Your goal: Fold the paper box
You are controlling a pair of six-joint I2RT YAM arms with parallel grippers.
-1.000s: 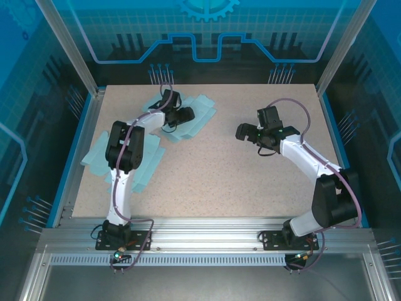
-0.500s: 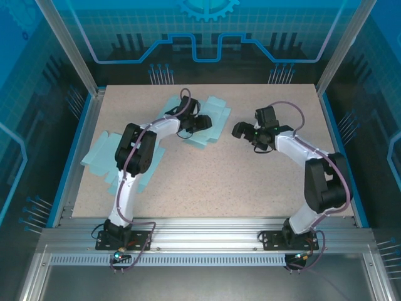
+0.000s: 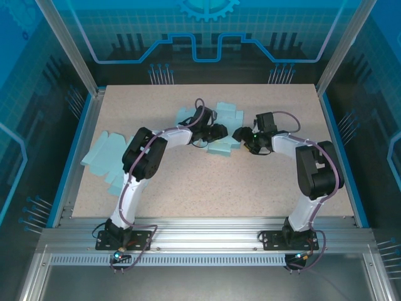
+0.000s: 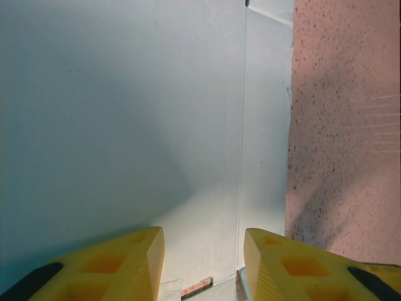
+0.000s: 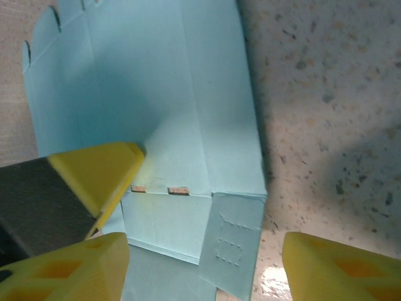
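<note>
Two tools meet over one flat box blank (image 3: 225,115) toward the back middle of the counter (image 3: 250,188). My left tool (image 3: 217,132) sits over the blank and my right tool (image 3: 240,135) is at its right-hand edge. A stack of spare blanks (image 3: 100,152) lies well apart at the left.

From the left wrist, my yellow fingers (image 4: 125,263) stand partly apart above the sheet with nothing pinched between them. A crease line (image 4: 242,125) runs up from the gap. I judge that this is the line to pin, by pressing flat alongside it without sliding.

From the right wrist, my fingers stand wide either side of the blank's corner flap (image 5: 232,251), gripping nothing. The left tool's fingertip sits just beside two small slots (image 5: 160,189). I should catch the flap low by its edge and lift it slowly, so the thin card bends at the score and does not buckle.
</note>
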